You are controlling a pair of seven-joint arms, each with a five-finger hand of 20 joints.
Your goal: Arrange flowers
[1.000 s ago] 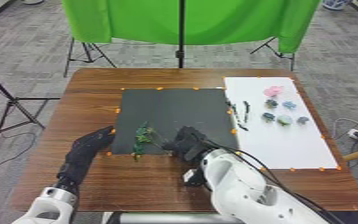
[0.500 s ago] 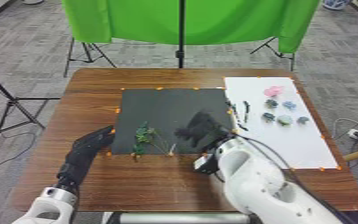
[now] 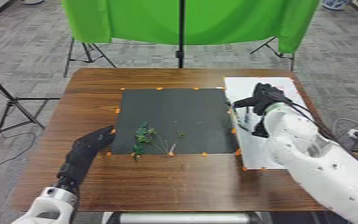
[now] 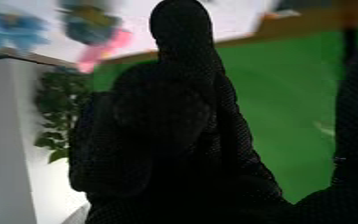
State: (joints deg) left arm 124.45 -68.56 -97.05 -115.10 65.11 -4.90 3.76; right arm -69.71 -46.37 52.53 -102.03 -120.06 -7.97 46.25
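We're at the picking step, by our read: greenery is down, a dark sprig is next.

Largest first: brown worktop (image 3: 87,175), white sheet (image 3: 262,159) on its right side, dark mat (image 3: 180,107) beside it to the left. Right robot hand (image 3: 266,97) is over the white sheet, thumb and fingers spread apart, loosely open; we see nothing in its grasp. Left robot hand (image 3: 91,142) lies at the mat's left edge, fingers straight, also empty as far as we can see.

Leafy green sprig (image 3: 143,136) sits on the mat's lower left, small sprig (image 3: 181,134) to its right, pale stem (image 3: 171,149) near the lower edge. Next move, we'd judge: lower the right robot hand, pinch one dark sprig at the sheet's left edge, carry it to the greenery.

View check: the head view gives us the mat layout, while the arm and glove cover much of the bloom area. The right wrist view gives us, on the white surface, a blue-green bloom (image 4: 89,26), a blue bloom (image 4: 14,31) and a pink bloom (image 4: 104,49), all blurry.
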